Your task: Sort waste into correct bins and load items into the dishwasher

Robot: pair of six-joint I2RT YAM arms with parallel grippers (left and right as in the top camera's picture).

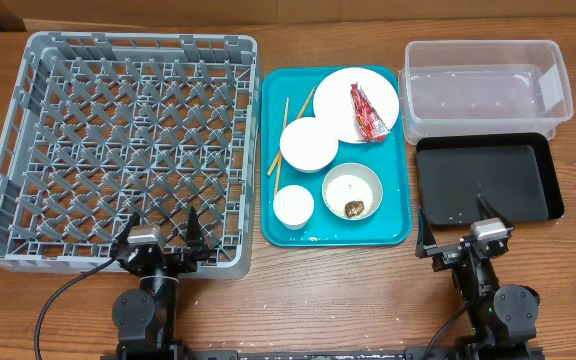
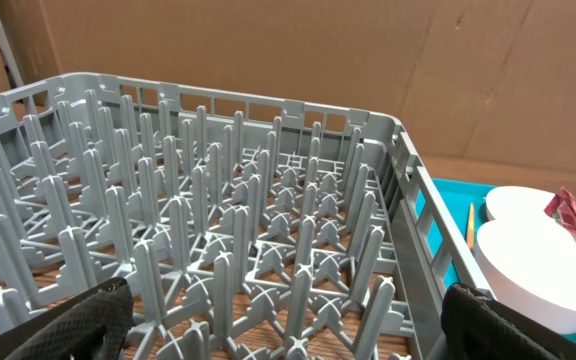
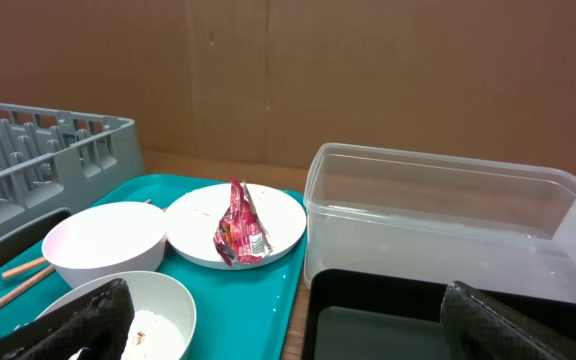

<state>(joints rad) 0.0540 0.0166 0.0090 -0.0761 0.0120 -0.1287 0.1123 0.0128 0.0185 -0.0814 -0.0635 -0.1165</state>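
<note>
The grey dish rack (image 1: 128, 150) stands at the left and fills the left wrist view (image 2: 218, 200). On a teal tray (image 1: 388, 225) lie a plate (image 1: 338, 95) carrying the red wrapper (image 1: 368, 112), a white bowl (image 1: 309, 144), a second bowl (image 1: 352, 180) with rice grains and a brown lump (image 1: 354, 208), a small cup (image 1: 293, 206) and chopsticks (image 1: 273, 165). The clear tub (image 1: 486, 88) and the black tray (image 1: 483, 180) are at the right. My left gripper (image 1: 163, 225) (image 2: 288, 305) is open at the rack's near edge. My right gripper (image 1: 455, 222) (image 3: 288, 315) is open before the black tray. No tissue shows.
The right wrist view shows the wrapper (image 3: 236, 225) on the plate (image 3: 283, 225), both bowls (image 3: 103, 240) (image 3: 163, 305), the tub (image 3: 438, 210) and the black tray (image 3: 388, 320). Bare wooden table lies along the front edge. A cardboard wall stands behind.
</note>
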